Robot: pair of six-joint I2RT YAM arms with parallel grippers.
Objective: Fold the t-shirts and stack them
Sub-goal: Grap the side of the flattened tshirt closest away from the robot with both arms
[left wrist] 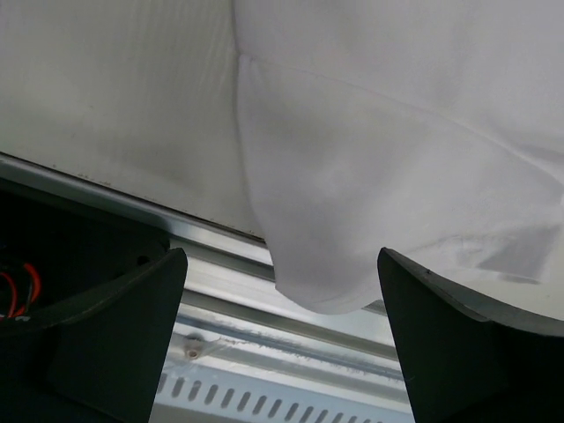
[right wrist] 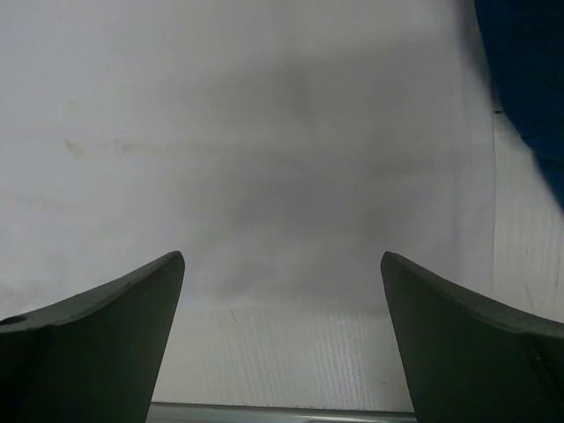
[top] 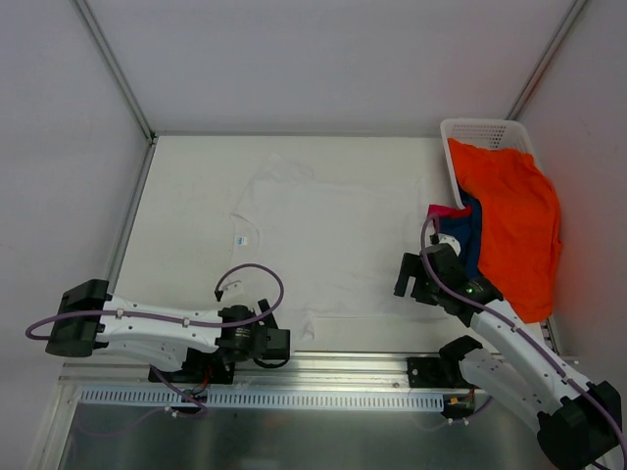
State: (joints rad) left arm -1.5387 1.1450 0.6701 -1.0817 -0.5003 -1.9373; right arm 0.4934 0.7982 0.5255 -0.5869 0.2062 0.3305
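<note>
Your white t-shirt [top: 313,245] lay flat mid-table, soft, faintly creased, hard to tell from the pale table [top: 186,215]; one rounded corner lapped the near edge. The orange shirt [top: 509,220], navy shirt [top: 473,240] and mostly hidden magenta shirt [top: 443,211] slumped from the lattice basket [top: 475,124] in the far right corner. Your left gripper [left wrist: 282,344] and right gripper [right wrist: 282,344] gaped wide, holding nothing

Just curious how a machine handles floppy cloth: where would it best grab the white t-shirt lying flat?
Probably the white t-shirt by its near corner, which laps over the front edge of the table. The open left tool could come from the near side and pinch it; elsewhere the cloth lies flat.
</note>
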